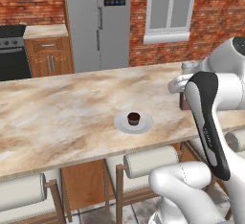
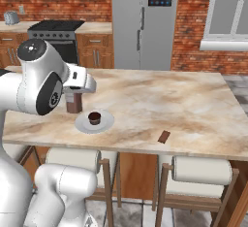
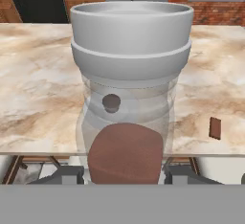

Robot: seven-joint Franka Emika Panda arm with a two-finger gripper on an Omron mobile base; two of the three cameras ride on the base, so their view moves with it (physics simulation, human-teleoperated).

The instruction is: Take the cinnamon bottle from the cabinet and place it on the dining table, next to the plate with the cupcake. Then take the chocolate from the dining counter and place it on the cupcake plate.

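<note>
Short of the plate: the cinnamon bottle (image 2: 74,103) is held in the air, not yet at the plate with the cupcake (image 2: 94,121), on the side nearer the robot's arm, and it looks upright.
Bottle and table: in the right base view the bottle's foot seems to be at the marble top of the table (image 2: 160,100), but it still hangs above it.
Hand: the hand (image 3: 125,176) is closed around the cinnamon bottle (image 3: 128,89), one finger (image 3: 67,174) on each side of the lower body; the jaws stand at about the bottle's width.
Bottle content: grey cap on top, clear glass, reddish-brown powder in the lower part.
Cupcake: one dark cupcake (image 1: 134,118) sits at the centre of the plate (image 1: 143,125).
Chocolate: the chocolate (image 2: 164,136) lies flat on the table, well apart from the plate, on the side away from the bottle and near the table edge with the stools; it is untouched.
Done so far: I judge the bottle is out of the cabinet and still being carried towards the plate.
Left to do: set the bottle down beside the plate and release it, then fetch the chocolate and put it on the cupcake plate.
Stage: I would say about the middle of the task.
</note>
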